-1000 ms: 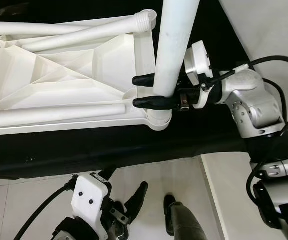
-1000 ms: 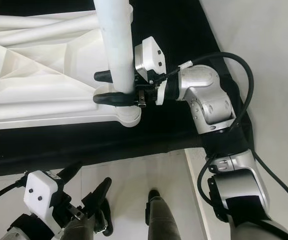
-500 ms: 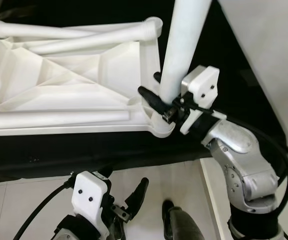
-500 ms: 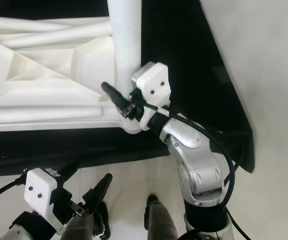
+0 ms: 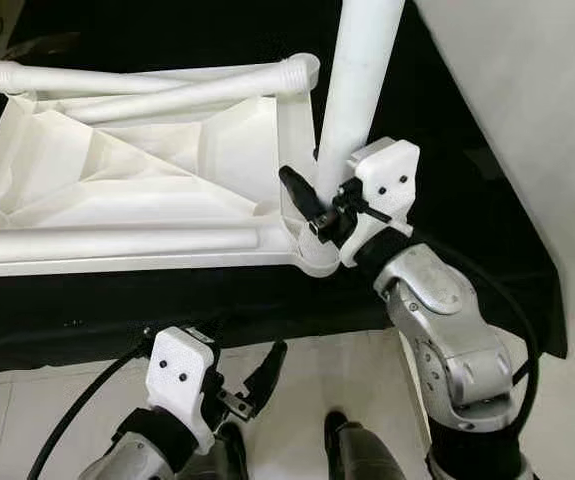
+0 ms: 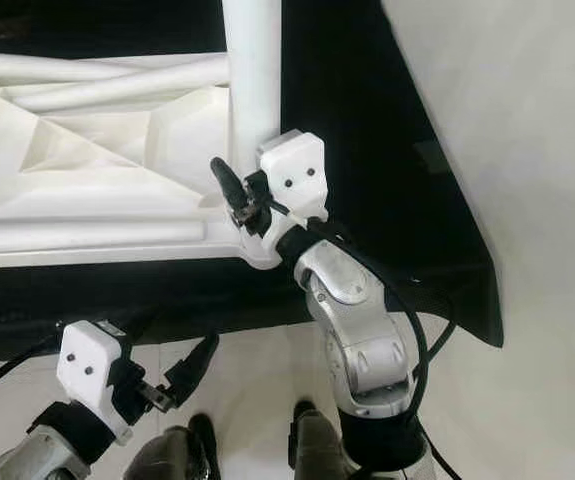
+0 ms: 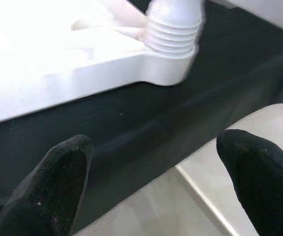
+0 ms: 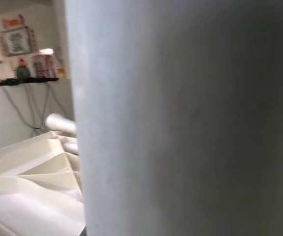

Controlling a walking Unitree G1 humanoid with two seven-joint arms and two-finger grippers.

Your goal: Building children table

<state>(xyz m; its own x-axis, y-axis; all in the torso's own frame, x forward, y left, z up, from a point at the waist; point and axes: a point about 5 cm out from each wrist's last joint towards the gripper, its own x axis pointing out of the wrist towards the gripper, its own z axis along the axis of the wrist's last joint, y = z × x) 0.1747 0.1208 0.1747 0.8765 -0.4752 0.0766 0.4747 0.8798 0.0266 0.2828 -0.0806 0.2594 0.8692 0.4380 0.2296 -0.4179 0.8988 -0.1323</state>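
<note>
Right tool (image 5: 319,208) clamping upright table leg (image 5: 357,90)

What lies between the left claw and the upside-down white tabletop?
In the left eye view, a strip of black mat and pale floor separates the left claw from the tabletop.

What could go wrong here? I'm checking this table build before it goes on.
The right gripper grips the upright white plastic leg low, near the corner socket; its tall top could lean and cross-thread. The upturned white tabletop lies near the black mat's edge and might slide. The left gripper hangs open, bracing nothing.
</note>
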